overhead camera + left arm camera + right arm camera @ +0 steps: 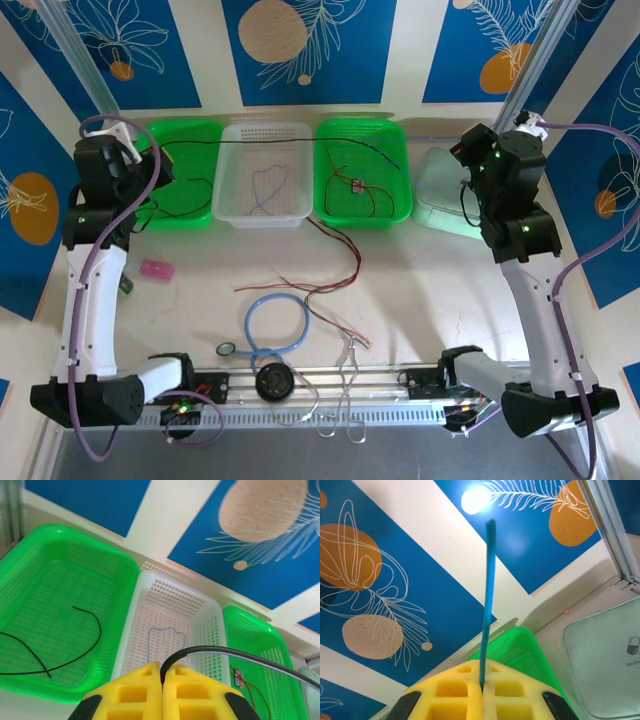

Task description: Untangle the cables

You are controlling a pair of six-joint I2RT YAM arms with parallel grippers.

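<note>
My left gripper (162, 667) is shut on a black cable (240, 654) that curves out of the yellow fingertips to the right. From above, this cable (250, 142) runs across the three baskets from the left gripper (155, 163) to its loose end over the right green basket. My right gripper (482, 674) is shut on a thin blue cable (487, 605) that sticks straight up. Another black cable (75, 630) lies in the left green basket (195, 215). A bluish-grey cable (167, 632) lies in the white basket (262, 215). Red cables (335, 265) lie in the right green basket (395, 215) and on the table.
A light-blue tube loop (275, 322), a small ring (227, 349) and a black round disc (271, 381) lie near the front rail. A pink piece (157, 269) sits at the left. A pale-green case lies at the back right.
</note>
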